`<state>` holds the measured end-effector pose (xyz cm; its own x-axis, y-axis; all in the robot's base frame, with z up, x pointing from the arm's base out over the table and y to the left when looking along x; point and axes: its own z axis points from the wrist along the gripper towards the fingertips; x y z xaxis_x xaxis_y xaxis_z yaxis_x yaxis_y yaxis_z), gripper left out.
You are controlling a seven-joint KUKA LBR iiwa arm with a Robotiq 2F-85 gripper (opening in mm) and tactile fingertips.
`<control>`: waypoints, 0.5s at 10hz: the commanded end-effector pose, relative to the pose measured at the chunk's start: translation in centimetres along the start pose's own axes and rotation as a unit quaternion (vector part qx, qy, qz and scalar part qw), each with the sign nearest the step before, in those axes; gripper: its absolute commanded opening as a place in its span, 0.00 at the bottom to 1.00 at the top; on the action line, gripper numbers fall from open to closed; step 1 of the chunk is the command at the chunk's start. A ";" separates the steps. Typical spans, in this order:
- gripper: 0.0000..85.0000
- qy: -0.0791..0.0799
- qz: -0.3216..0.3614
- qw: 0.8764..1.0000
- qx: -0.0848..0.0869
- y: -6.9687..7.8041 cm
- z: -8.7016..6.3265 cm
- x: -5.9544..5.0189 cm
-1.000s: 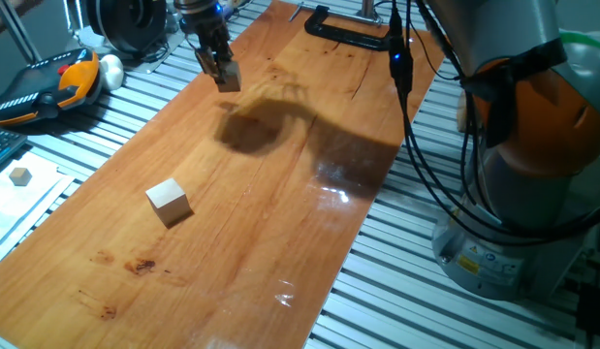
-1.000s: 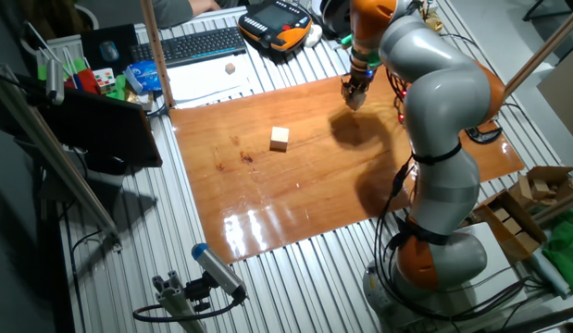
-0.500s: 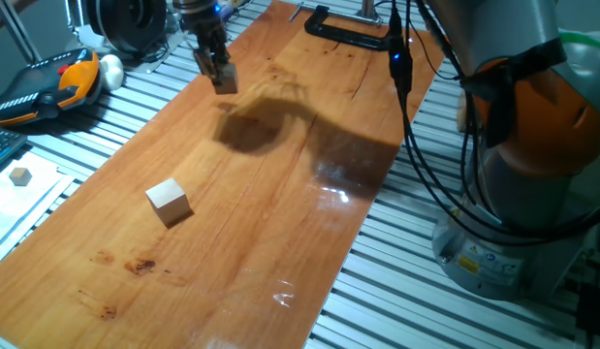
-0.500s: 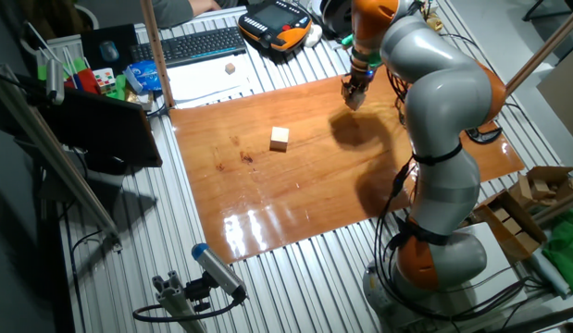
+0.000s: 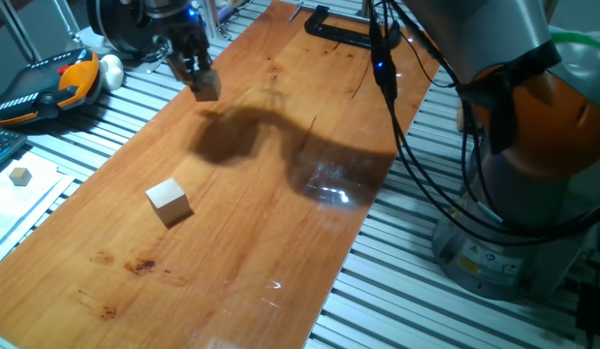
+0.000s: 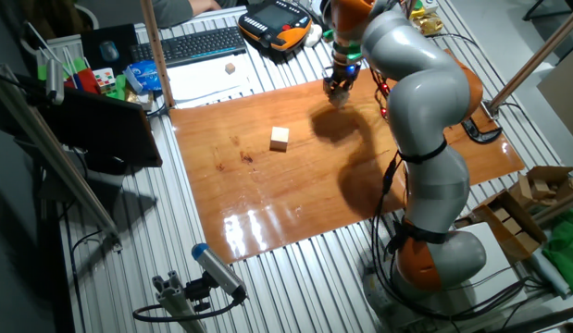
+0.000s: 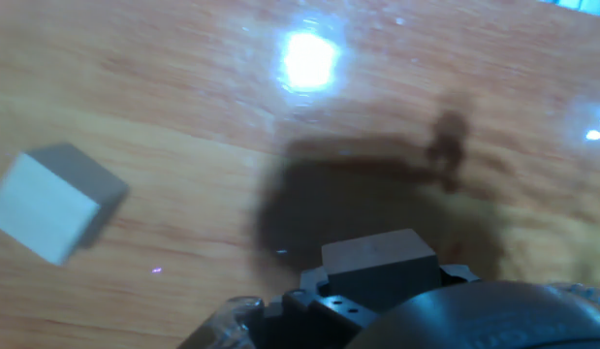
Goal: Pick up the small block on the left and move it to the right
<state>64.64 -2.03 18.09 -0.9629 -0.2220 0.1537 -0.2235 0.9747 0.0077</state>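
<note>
My gripper [image 5: 202, 81] hangs over the far left edge of the wooden board [image 5: 280, 223], well above it, shut on the small block [image 5: 206, 89], a pale tan cube at its tips. In the hand view the small block [image 7: 379, 256] shows between the fingers at the bottom centre. The other fixed view shows my gripper [image 6: 339, 86] near the board's far edge. The larger pale wooden cube [image 5: 169, 202] rests on the board well apart from my gripper; it also shows in the hand view [image 7: 52, 202] and in the other fixed view [image 6: 280, 139].
A tiny tan cube [image 5: 21, 175] lies on white paper off the board. An orange and black teach pendant [image 5: 43, 87] lies beside the board. A black clamp [image 5: 343, 29] holds the board's far end. A keyboard [image 6: 198, 43] lies beyond. The arm's base [image 5: 532, 194] stands to the right.
My gripper has moved left across the board toward its edge, carrying the small block. The larger cube has not moved.
</note>
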 end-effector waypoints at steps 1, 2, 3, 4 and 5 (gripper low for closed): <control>0.01 -0.002 0.016 1.000 -0.008 5.1 0.2 -1.0; 0.02 -0.004 0.029 1.000 -0.010 6.4 0.3 -1.0; 0.02 -0.002 0.040 0.999 -0.010 7.6 0.2 -1.1; 0.02 0.000 0.053 0.999 -0.010 8.6 0.0 -1.1; 0.02 -0.001 0.069 0.998 -0.011 9.7 0.1 -1.0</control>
<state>63.34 3.29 17.85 -0.9847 -0.0851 0.1522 -0.0848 0.9964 0.0082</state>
